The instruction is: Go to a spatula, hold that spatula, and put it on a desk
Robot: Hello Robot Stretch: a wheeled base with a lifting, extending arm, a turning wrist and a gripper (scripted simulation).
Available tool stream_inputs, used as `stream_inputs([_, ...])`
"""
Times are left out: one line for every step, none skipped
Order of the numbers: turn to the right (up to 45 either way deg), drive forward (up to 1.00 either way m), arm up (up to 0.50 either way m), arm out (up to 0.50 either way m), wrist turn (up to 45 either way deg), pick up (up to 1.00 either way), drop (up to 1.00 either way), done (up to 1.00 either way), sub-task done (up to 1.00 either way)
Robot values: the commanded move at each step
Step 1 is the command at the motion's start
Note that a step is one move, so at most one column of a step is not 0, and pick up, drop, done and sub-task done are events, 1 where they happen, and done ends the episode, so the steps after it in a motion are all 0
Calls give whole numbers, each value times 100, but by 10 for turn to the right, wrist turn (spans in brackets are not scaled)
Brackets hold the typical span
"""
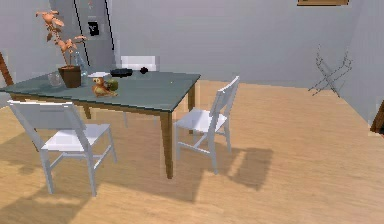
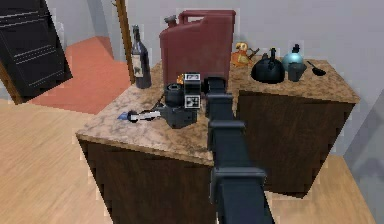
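My arm (image 2: 232, 150) rises over a brown stone-topped counter (image 2: 125, 135). Its two white marker squares (image 2: 203, 82) stand at the far end, with the gripper (image 2: 165, 110) and its dark body just left of them, low above the countertop. A slim pale thing with a bluish end (image 2: 138, 116) lies flat on the counter right at the fingers. I cannot tell whether the gripper holds anything.
On the counter stand a dark bottle (image 2: 140, 55), a big red container (image 2: 200, 42), a black kettle (image 2: 267, 68), a teal bottle (image 2: 295, 62) and a dark utensil (image 2: 318, 68). Ahead is a dining table (image 1: 150, 95) with white chairs (image 1: 70, 135), a potted plant (image 1: 68, 55) and open wooden floor to its right.
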Motion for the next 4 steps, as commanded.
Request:
stream_inputs([0,0,4,0,0,0,0,0,0])
stream_inputs([0,0,0,0,-450,0,0,0,0])
stream_inputs([0,0,0,0,-450,0,0,0,0])
stream_inputs([0,0,0,0,-60,0,0,0,0])
